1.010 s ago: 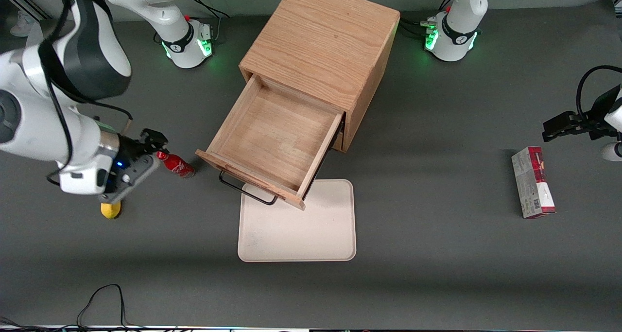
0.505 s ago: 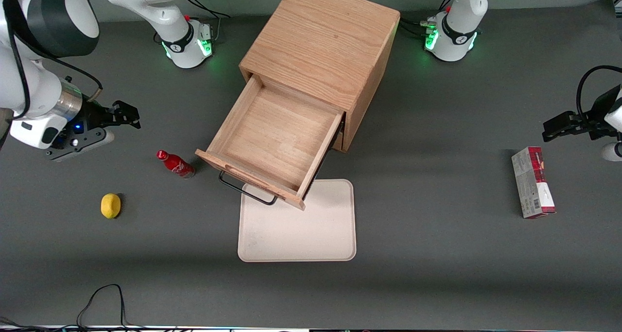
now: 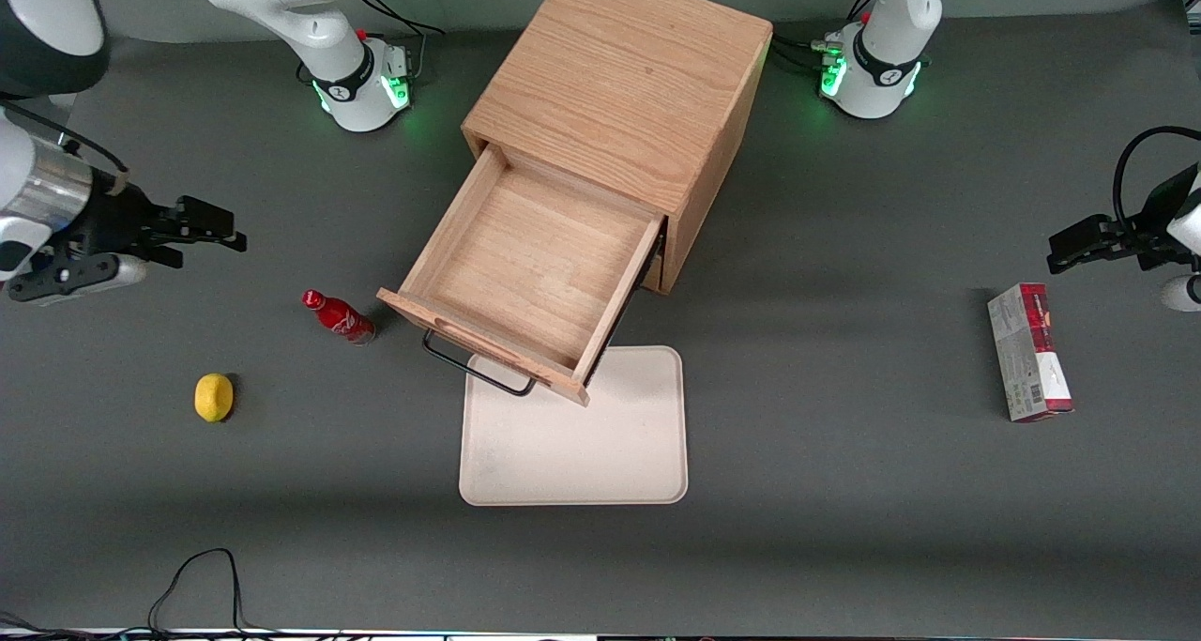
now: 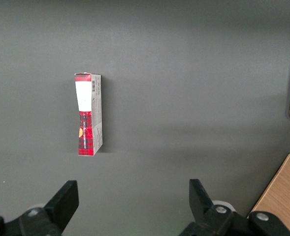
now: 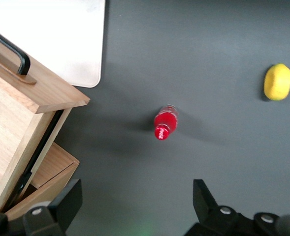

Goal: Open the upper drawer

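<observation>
Since a second ago the right arm has swung up and away from the red bottle (image 3: 339,316) and the lemon (image 3: 214,397), and its gripper (image 3: 218,230) now hangs at the left edge of the front view, above bare table (image 3: 844,491), well apart from the cabinet (image 3: 621,87); nothing else has shifted. Its fingers (image 3: 202,218) stand spread apart with nothing between them, and the right wrist view shows the same, two black fingertips (image 5: 68,199) wide of each other over the dark table (image 5: 194,59).

The upper drawer (image 3: 525,275) sits at the centre of the front view, pulled well out of the cabinet toward the camera, its plain wood floor bare; its black wire handle (image 3: 469,363) overhangs the upper left corner of the cream tray (image 3: 600,453), though whether handle and tray touch is hard to say from this angle. The bottle stands just beside the drawer's front corner, toward the working arm's end of the table; the lemon lies nearer the camera than the bottle. In the right wrist view the drawer (image 5: 16,113) juts out above the lower drawer (image 5: 51,174), with the bottle (image 5: 164,123) and lemon (image 5: 277,82) apart on the table. A red and white carton (image 3: 1028,352) lies toward the parked arm's end.
</observation>
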### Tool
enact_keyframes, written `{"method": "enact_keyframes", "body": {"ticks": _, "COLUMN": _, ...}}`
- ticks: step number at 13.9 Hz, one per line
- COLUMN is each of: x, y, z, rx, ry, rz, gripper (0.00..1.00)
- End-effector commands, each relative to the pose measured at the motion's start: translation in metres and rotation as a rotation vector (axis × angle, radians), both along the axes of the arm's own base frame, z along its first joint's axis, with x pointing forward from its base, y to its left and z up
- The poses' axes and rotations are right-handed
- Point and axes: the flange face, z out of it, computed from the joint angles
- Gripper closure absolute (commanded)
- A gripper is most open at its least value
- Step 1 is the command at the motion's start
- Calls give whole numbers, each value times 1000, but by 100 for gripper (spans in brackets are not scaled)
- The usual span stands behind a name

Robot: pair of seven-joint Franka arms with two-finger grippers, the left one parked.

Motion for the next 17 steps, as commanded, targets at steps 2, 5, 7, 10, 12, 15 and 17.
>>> {"method": "enact_keyframes", "body": {"ticks": 2, "x": -7, "y": 23, "z": 9, "rx": -92, "ry": -10, "rz": 54, "gripper": 0}}
{"method": "enact_keyframes", "body": {"ticks": 5, "x": -17, "y": 36, "z": 8, "rx": -119, "ry": -54, "rz": 12, "gripper": 0}}
{"method": "enact_keyframes", "body": {"ticks": 7, "x": -16, "y": 44, "z": 8, "rx": -130, "ry": -52, "rz": 26, "gripper": 0}}
{"method": "enact_keyframes", "body": {"ticks": 10, "x": -9, "y": 36, "z": 11, "rx": -170, "ry": -26, "rz": 25, "gripper": 0}}
{"method": "enact_keyframes", "body": {"ticks": 12, "x": -10, "y": 38, "z": 13, "rx": -173, "ry": -16, "rz": 32, "gripper": 0}}
{"method": "enact_keyframes", "body": {"ticks": 15, "x": -6, "y": 37, "z": 18, "rx": -168, "ry": -26, "rz": 26, "gripper": 0}}
{"method": "enact_keyframes", "body": {"ticks": 17, "x": -7, "y": 37, "z": 18, "rx": -164, "ry": -18, "rz": 25, "gripper": 0}}
